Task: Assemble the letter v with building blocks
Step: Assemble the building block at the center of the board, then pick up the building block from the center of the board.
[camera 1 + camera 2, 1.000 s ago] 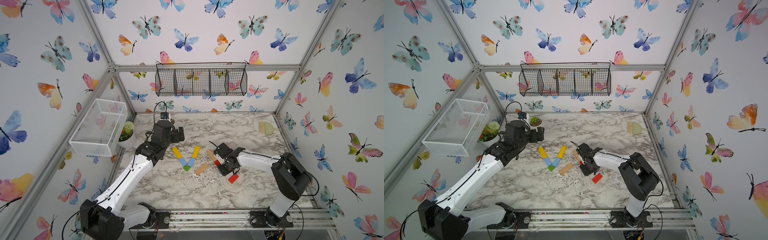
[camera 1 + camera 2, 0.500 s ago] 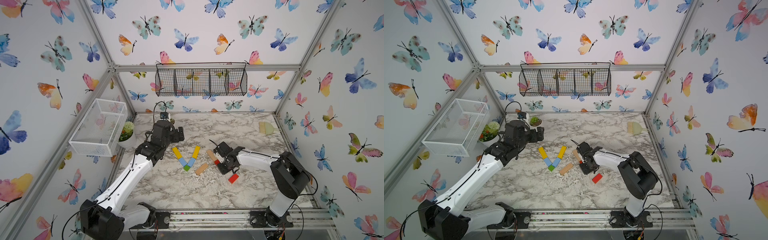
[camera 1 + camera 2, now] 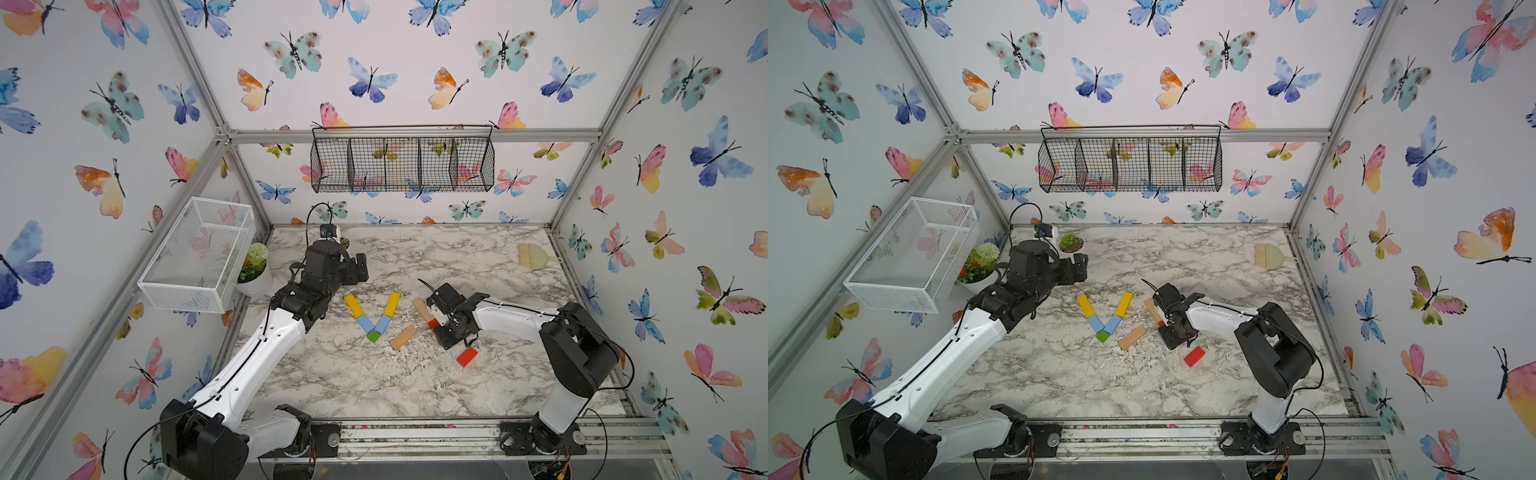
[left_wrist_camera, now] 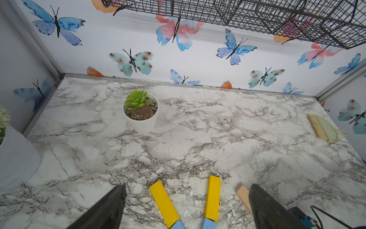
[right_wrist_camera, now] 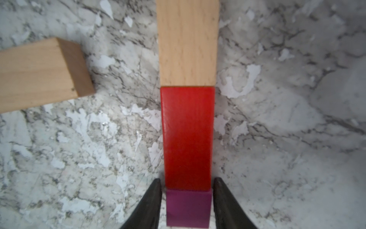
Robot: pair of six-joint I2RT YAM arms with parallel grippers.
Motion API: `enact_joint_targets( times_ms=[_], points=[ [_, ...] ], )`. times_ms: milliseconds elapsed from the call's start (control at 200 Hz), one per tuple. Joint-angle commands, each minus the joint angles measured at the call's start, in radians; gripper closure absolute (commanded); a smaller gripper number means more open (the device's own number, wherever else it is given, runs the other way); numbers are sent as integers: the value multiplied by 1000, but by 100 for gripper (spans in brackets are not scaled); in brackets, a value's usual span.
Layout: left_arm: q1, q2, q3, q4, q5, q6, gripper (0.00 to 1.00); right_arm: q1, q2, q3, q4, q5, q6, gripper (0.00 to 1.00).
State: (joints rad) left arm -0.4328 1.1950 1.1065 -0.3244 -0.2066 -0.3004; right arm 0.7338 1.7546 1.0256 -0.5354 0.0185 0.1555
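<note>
Yellow-blue-green V [image 3: 373, 336], tan-red-magenta row [image 5: 187, 113], loose tan bar [image 3: 403, 337], loose red block [image 3: 467, 356]

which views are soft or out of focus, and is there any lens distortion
Right wrist view: soft all over, the magenta cube and the right gripper flanking it blurriest. Left wrist view: marble table sharp, the left gripper dark and smeared. In both top views: sharp, evenly lit, frame bars fanning outward from wide-angle stretch.
</note>
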Motion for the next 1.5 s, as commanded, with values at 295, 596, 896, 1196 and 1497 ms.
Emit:
enact_joint_targets(
  times_ms=[295, 596, 896, 1196, 1497],
  points=[
    [8, -22, -5, 13, 11, 1, 3, -7, -59, -5, -38, 31, 31, 40],
    [9, -22, -7, 15, 17, 1, 3, -7, -214, -57, -67, 73, 283, 33],
    [11, -22, -10, 20, 31, 0, 3, -5, -317, -193, -75, 135, 536, 32],
    [11, -26, -26, 31, 39, -6, 3, -5, -329, -262, -52, 92, 603, 32],
    [11, -32, -33, 35, 43, -6, 3, -5, -319, -293, -29, 88, 620, 33]
  ],
)
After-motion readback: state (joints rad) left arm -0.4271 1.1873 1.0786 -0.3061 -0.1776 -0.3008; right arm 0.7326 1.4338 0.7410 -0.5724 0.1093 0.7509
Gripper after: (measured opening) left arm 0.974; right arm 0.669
